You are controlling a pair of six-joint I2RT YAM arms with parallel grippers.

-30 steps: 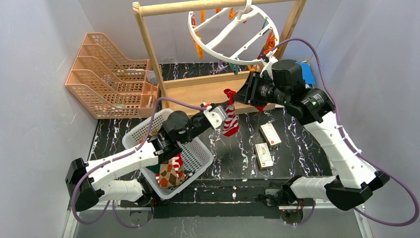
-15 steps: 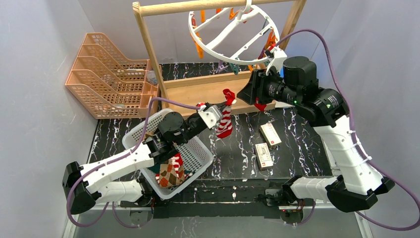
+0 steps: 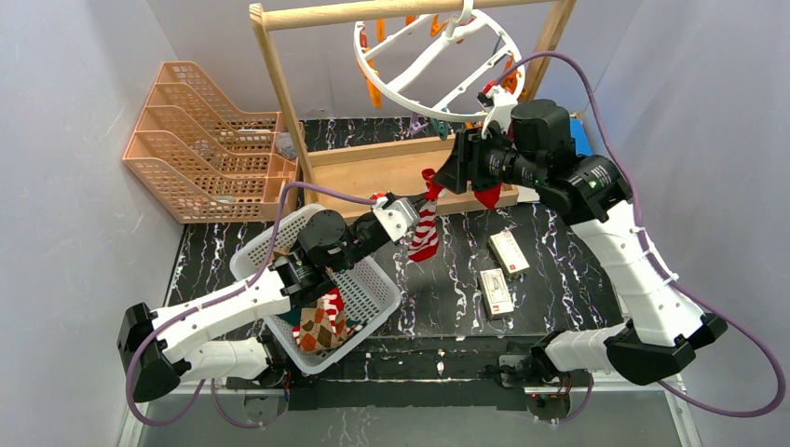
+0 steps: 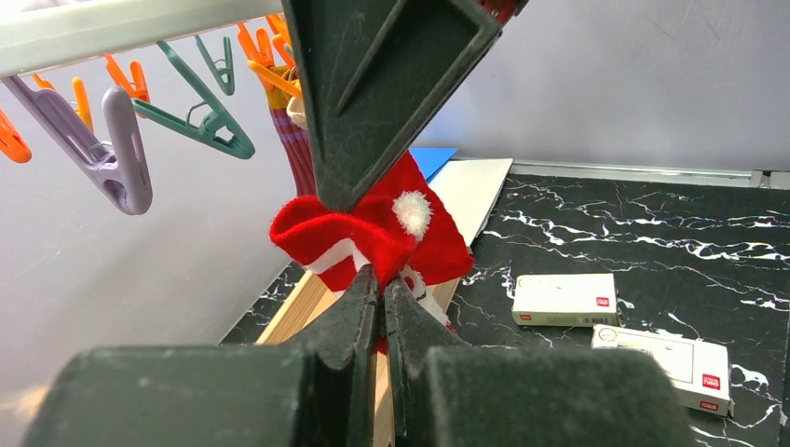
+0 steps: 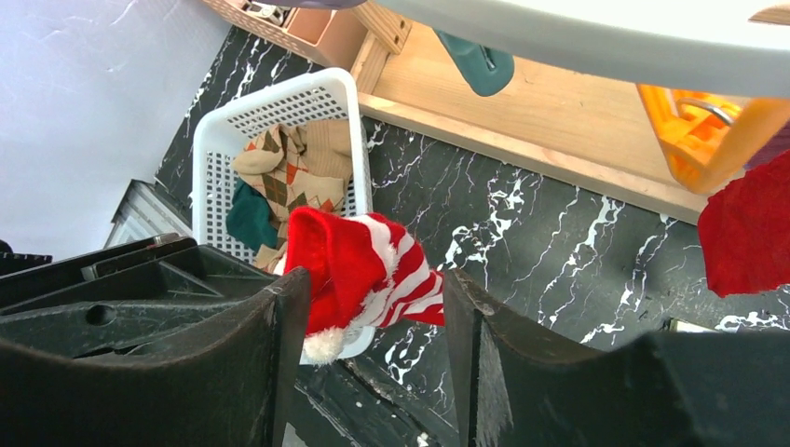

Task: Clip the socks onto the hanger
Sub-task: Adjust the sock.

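The left fingers [image 4: 359,312] are clamped on the red striped sock [image 3: 425,235], holding it off the surface below the hanger [image 3: 424,60]; the right fingers [image 5: 279,326] stand open astride its cuff

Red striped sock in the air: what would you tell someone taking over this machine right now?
Left gripper: shut on the red striped sock, held up below the hanger.
Right gripper: open, jaws either side of the sock.
Done: that sock is out of the basket.
Left: clip it; argyle sock and teal sock wait in the basket.
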